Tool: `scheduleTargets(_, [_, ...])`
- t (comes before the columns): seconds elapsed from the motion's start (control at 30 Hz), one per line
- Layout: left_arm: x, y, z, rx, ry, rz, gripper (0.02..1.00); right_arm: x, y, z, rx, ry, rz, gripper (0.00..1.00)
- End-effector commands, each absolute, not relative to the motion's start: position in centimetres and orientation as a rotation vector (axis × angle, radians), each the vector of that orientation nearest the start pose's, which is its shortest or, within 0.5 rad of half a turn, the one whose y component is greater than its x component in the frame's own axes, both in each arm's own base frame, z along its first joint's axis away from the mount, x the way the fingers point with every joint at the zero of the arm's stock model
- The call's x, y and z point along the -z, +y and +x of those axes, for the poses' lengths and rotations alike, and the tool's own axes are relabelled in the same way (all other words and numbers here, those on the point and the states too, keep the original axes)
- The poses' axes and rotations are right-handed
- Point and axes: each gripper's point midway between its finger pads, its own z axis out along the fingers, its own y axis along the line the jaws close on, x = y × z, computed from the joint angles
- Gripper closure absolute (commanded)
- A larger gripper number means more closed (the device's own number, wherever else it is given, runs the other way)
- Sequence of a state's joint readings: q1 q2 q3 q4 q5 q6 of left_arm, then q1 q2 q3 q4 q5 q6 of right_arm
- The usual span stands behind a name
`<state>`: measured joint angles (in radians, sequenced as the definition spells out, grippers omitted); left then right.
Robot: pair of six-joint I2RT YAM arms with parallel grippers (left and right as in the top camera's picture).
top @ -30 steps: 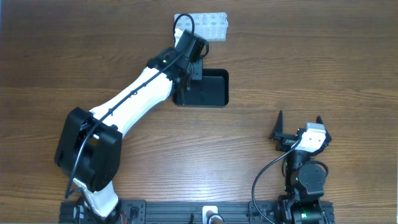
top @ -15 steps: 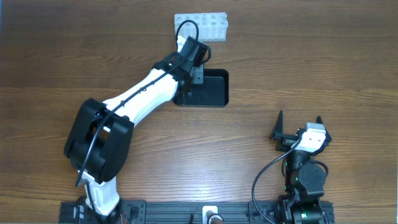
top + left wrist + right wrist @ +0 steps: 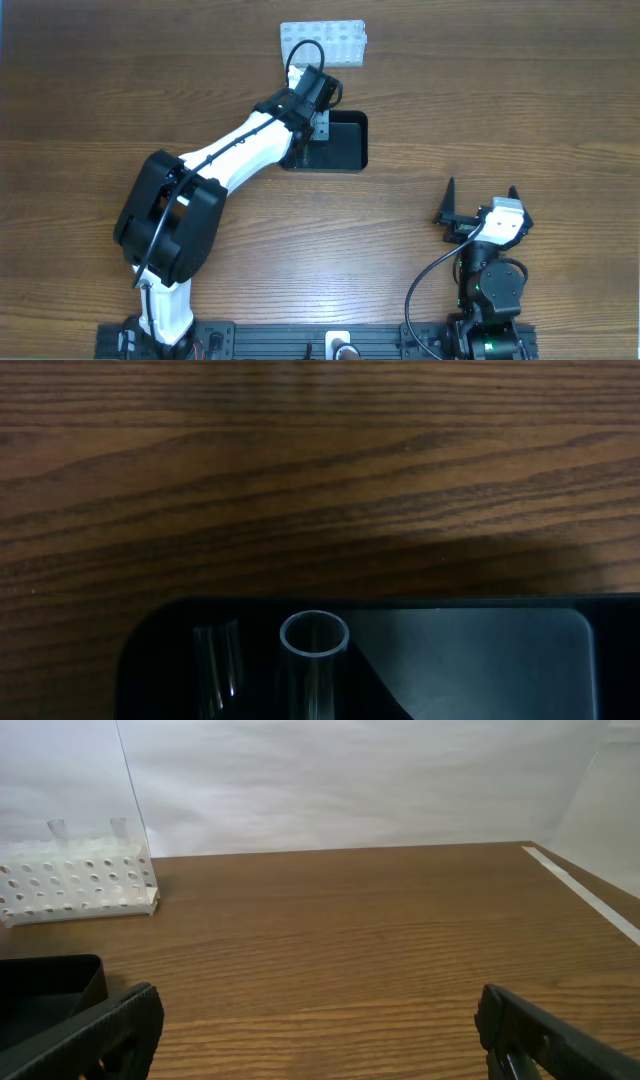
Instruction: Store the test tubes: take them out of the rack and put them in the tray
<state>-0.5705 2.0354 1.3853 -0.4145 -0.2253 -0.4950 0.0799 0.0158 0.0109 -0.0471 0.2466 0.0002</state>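
Observation:
The white test tube rack [image 3: 323, 42] stands at the far edge of the table, with two clear tubes [image 3: 57, 828] upright in it in the right wrist view. Just in front of it lies the black tray [image 3: 346, 146]. My left gripper [image 3: 313, 128] hangs over the tray's left part, shut on a clear test tube [image 3: 313, 638] whose open mouth points up towards the camera. Another tube [image 3: 220, 660] lies in the tray beside it. My right gripper [image 3: 478, 207] rests near its base, open, with nothing in it.
Bare wooden table surrounds the tray and rack. A strip of pale tape [image 3: 590, 895] runs along the table at the right wrist view's edge, and a white wall stands behind the rack.
My left gripper has moved from beside the rack towards the tray with the tube, and the arm's elbow has swung right. The right arm has kept still.

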Motion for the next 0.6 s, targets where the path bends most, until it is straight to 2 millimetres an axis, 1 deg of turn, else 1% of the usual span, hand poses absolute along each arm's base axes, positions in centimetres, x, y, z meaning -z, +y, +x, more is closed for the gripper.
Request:
scheduleTargets(0.03, [-3.0,-23.1,42.6,0.079,2.613,0.017,0.873,-16.3,-2.5,24.4,0.147,1.615,0.137,0.007])
scheduleTargets(0.07, [-3.0,-23.1,42.6,0.078,2.613,0.018,0.807,-16.3,-2.5,24.4,0.147,1.615,0.137,0.007])
scheduleTargets(0.1, [-3.0,-23.1,42.6,0.078,2.613,0.018,0.772,-16.3,-2.5,24.4,0.147,1.615,0.137,0.009])
scheduleTargets(0.17, [-3.2,-23.0,42.6,0.077,2.608,0.017,0.748,-16.3,-2.5,24.4,0.147,1.615,0.137,0.009])
scheduleTargets(0.23, [-4.0,-23.0,42.8,0.077,2.590,0.011,0.744,-16.3,-2.5,24.4,0.147,1.615,0.137,0.007])
scheduleTargets(0.3, [-5.7,-22.7,43.1,0.075,2.550,-0.002,0.739,-16.3,-2.5,24.4,0.147,1.615,0.137,0.009])
scheduleTargets(0.33, [-6.8,-22.5,43.3,0.069,2.523,-0.012,0.728,-16.3,-2.5,24.4,0.147,1.615,0.137,0.007])
scheduleTargets(0.4, [-9.6,-22.0,43.8,0.055,2.457,-0.023,0.654,-16.3,-2.5,24.4,0.147,1.615,0.137,0.007])
scheduleTargets(0.43, [-11.1,-21.7,43.9,0.047,2.422,-0.012,0.584,-16.3,-2.5,24.4,0.147,1.615,0.137,0.009])
scheduleTargets(0.47, [-12.7,-21.4,44.1,0.038,2.384,0.001,0.538,-16.3,-2.5,24.4,0.147,1.615,0.137,0.007])
scheduleTargets(0.5, [-14.7,-21.1,44.2,0.027,2.339,0.014,0.472,-16.3,-2.5,24.4,0.147,1.615,0.137,0.007])
scheduleTargets(0.6, [-19.8,-19.7,44.1,-0.013,2.219,0.052,0.329,-16.3,-2.5,24.4,0.147,1.615,0.137,0.007])
